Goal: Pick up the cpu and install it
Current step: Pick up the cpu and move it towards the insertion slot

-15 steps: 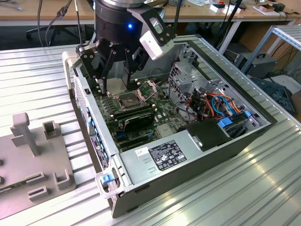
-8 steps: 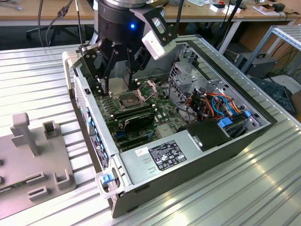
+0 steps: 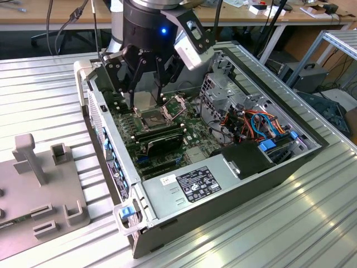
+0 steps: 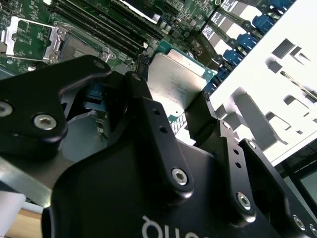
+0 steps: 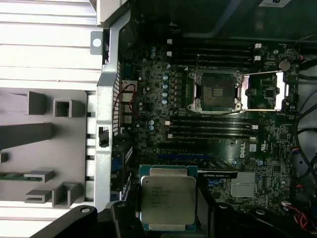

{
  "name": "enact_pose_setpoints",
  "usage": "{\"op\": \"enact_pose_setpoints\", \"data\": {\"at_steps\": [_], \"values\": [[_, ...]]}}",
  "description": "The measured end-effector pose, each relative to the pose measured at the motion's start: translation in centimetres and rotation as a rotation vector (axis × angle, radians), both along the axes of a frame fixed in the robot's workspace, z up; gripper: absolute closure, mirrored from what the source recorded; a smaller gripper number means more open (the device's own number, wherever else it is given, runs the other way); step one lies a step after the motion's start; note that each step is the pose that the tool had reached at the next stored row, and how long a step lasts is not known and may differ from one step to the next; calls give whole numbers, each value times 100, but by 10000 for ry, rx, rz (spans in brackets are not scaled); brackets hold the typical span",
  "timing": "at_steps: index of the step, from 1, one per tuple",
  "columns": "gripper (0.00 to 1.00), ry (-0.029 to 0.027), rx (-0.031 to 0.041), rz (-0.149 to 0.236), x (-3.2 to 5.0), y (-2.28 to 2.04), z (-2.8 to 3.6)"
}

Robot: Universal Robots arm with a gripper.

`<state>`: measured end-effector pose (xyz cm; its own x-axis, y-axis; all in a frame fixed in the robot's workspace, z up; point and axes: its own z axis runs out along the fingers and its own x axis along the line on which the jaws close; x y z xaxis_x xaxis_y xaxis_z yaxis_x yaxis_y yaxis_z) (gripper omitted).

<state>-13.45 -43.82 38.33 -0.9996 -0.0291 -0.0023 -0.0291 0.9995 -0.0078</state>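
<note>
Hand (image 3: 148, 102), upper centre in the exterior view, pinches the cpu (image 5: 167, 198) by opposite edges, held above the motherboard (image 5: 148, 124) inside the computer case (image 3: 234, 195). Socket (image 5: 216, 91) lies uncovered.

Printed marks, none clear enough to read

A white label (image 3: 195, 185) with dark print and small symbols sits on the grey power supply box (image 3: 167, 203) in the exterior view, with a smaller white sticker (image 3: 167, 180) just beside it; their lines are too small to make out. In the first wrist view the cpu (image 5: 167, 199) carries faint engraved lines on its metal top, and a small white logo (image 5: 241, 148) stands on the green motherboard (image 5: 148, 99); neither reads clearly. In the second wrist view pale lettering (image 4: 158, 229) on the black body of the gripper (image 4: 171, 96) is cut off by the frame edge and spells nothing whole.
</note>
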Motion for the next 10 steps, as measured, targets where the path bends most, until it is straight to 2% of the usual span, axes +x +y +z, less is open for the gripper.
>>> {"op": "enact_pose_setpoints", "data": {"at_steps": [10], "values": [[45, 1, 0, -1, 115, 0, -2]]}}
